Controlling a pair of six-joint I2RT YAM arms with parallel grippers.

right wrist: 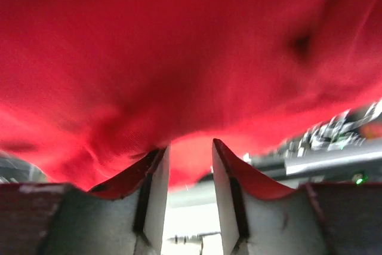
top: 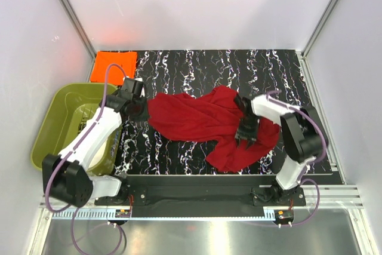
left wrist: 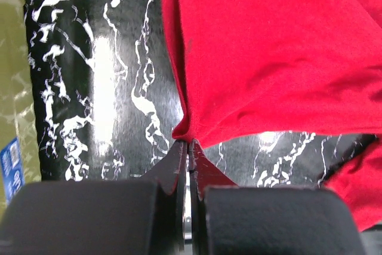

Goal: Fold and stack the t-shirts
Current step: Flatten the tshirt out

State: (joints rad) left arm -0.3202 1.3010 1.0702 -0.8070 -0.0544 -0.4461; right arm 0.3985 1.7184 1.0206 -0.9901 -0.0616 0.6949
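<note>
Left claw (left wrist: 188, 143) pinches the crimson t-shirt (top: 197, 117) at its left corner. Right claw (right wrist: 190, 146), half-open, sits over its right end.

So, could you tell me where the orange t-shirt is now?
In the top view, the orange t-shirt lies at the far left corner of the table, beyond the olive tub.

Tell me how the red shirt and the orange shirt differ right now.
The red shirt lies crumpled and unfolded in the middle of the table; the orange shirt sits folded flat in the far left corner. The red shirt covers more of the table than the orange shirt. The left gripper pinches the red shirt's edge; no gripper touches the orange shirt. Both are plain cloth on the same table.
</note>
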